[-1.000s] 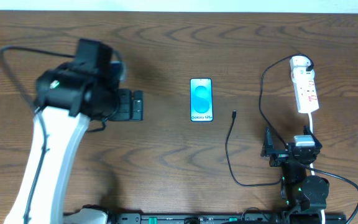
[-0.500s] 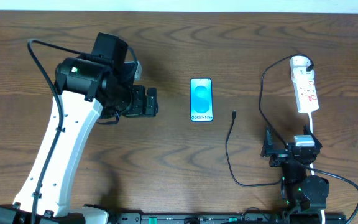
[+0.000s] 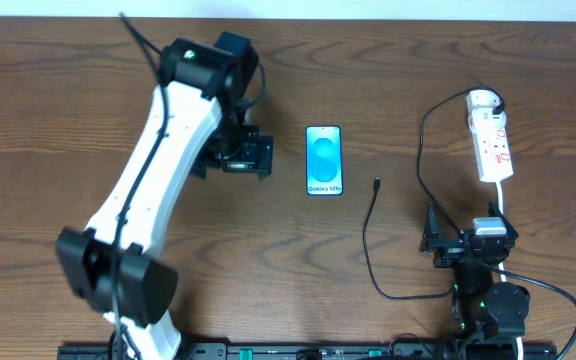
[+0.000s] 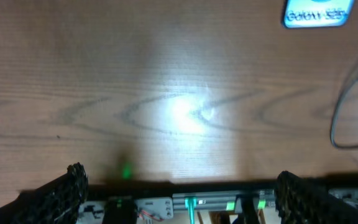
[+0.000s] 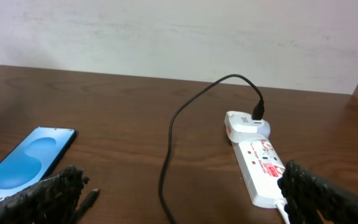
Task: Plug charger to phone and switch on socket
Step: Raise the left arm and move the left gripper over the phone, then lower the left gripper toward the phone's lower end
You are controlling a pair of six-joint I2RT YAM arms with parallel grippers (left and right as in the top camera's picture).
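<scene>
Left gripper (image 3: 253,158): hung just left of the phone (image 3: 324,160), fingers spread wide with nothing between them.
Right gripper (image 5: 185,199): low at the near right, also spread and empty.
Phone: flat at mid-table, screen lit, "Galaxy" end toward the near edge.
Charger (image 3: 366,240): its plug tip lay right of the phone's near corner, not touching. The cable looped near, then ran far to the socket's white head.
Socket (image 3: 493,145): far right, well apart from the phone; switch state too small to tell.
Step in hand, as judged: approach to steady the phone; phone not plugged yet.
Handling: you should pinch the phone's long edges and leave its near end free. Grip the plug body, not the limp cable.
Surface: glossy dark wood-grain table (image 3: 118,60), with glare in the left wrist view; the phone might slide.
Room: plain pale wall (image 5: 166,31) beyond the far edge.
</scene>
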